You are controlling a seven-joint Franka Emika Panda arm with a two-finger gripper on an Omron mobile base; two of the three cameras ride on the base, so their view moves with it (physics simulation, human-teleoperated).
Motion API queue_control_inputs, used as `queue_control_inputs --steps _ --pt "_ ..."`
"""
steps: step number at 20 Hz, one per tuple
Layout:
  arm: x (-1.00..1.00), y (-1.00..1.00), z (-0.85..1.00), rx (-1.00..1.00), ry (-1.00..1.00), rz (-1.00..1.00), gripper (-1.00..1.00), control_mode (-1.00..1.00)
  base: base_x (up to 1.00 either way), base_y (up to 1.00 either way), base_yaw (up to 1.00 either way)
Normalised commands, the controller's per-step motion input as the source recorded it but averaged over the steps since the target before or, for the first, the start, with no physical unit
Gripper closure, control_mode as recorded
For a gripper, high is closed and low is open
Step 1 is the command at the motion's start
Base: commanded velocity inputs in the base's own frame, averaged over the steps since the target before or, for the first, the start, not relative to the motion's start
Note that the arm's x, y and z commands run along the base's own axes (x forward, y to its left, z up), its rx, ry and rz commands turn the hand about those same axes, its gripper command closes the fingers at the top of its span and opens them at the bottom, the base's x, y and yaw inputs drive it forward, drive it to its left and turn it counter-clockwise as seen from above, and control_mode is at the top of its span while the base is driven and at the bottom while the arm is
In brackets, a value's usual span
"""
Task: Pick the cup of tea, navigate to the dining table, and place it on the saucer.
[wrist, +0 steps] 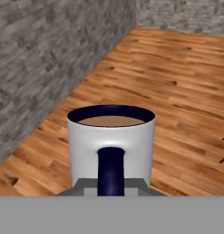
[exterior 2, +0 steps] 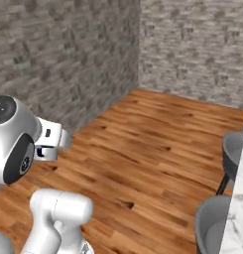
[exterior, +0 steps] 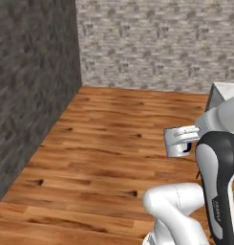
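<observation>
The cup (wrist: 111, 142) hangs in the air above the wooden floor (exterior: 113, 143), clamped in the fingers (wrist: 111, 185), which are drawn in narrow on its dark handle (wrist: 110, 169) at the bottom of the hand view. In the left base view the cup (exterior: 176, 142) sits at the end of the arm (exterior: 218, 186), level and upright; in the right base view it shows only as a pale shape (exterior 2: 47, 144) beside the arm's big joint.

I judge the cup rigid and fairly light, but it is nearly full of brown tea (wrist: 112, 120), so any tilt or jolt could spill it. Its glazed wall looks smooth and likely slippery. The handle is the natural hold, and that is where it is taken; a grip on so thin a part leaves the body free to swing, so it wants slow, level carrying and a gentle set-down.

The room is open: plank floor, a dark stone wall (exterior: 32, 86) to the left and a paler brick wall (exterior: 152, 43) ahead. A strip of white marble desk (exterior 2: 239, 208) shows at the right edge of the right base view, with two grey stools (exterior 2: 212, 225) tucked against it. I cannot see a saucer on that strip. The carry looks partway done, with the placing not yet begun.
</observation>
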Motion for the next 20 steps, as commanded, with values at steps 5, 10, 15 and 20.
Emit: queue_control_inputs --steps 5,10,15,20 --pt "0.0 0.0 0.0 0.0 0.0 0.0 1.0 1.0 1.0 0.0 -0.37" --pt "0.0 0.0 0.0 0.0 0.0 0.0 1.0 1.0 1.0 0.05 -0.47" --pt "0.0 0.0 0.0 0.0 0.0 0.0 1.0 1.0 1.0 0.08 -0.54" --pt "0.0 0.0 0.0 0.0 0.0 0.0 1.0 1.0 0.84 0.15 -0.61"
